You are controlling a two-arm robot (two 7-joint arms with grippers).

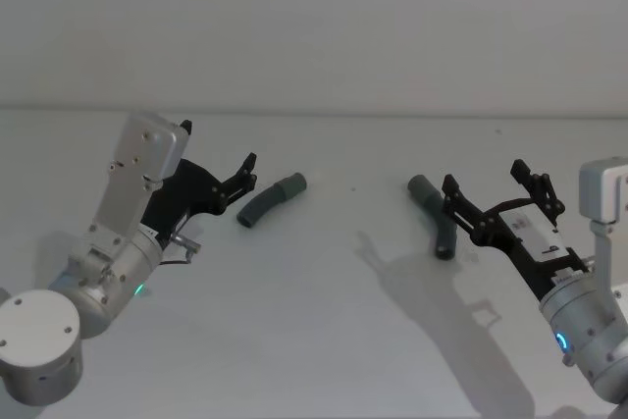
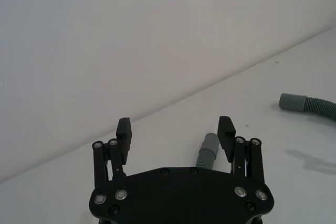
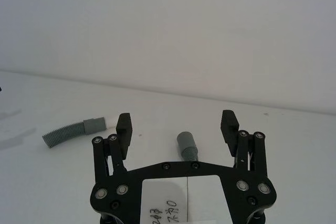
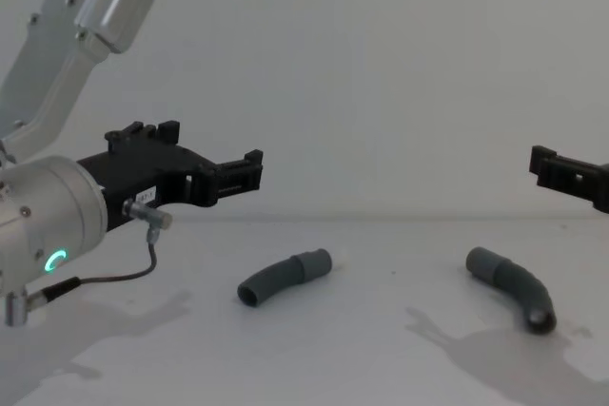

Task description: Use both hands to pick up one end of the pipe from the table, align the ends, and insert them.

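Observation:
Two curved dark grey pipe pieces lie apart on the white table. The left piece has its lighter cuff end pointing toward the middle. My left gripper hovers open just to its left, and that cuff shows beside one finger. The right piece has its cuff at the far end. My right gripper hovers open just right of it, the cuff showing between the fingers and below them. In the chest view both grippers hang above the pieces.
A thin black cable loops from my left wrist near the table. A plain white wall closes the table's far edge. Bare table lies between the two pieces and in front of them.

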